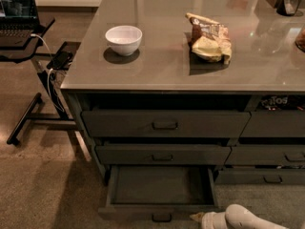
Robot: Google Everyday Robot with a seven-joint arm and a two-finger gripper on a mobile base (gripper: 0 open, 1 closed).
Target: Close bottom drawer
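Observation:
The bottom drawer (pixel 159 187) is pulled out wide open below two shut drawers. Its dark grey interior is bare, and its small pull (pixel 162 217) shows at the front edge. My gripper (pixel 199 218) comes in from the bottom right on a white arm (pixel 243 218). Its tip is next to the drawer's front right corner, at about the level of the drawer front.
A white bowl (pixel 123 38) and a chip bag (pixel 208 42) sit on the grey countertop (pixel 157 66). The right-hand column of drawers (pixel 267 154) adjoins the stack. A black laptop stand (pixel 28 56) with cables stands at the left on the floor.

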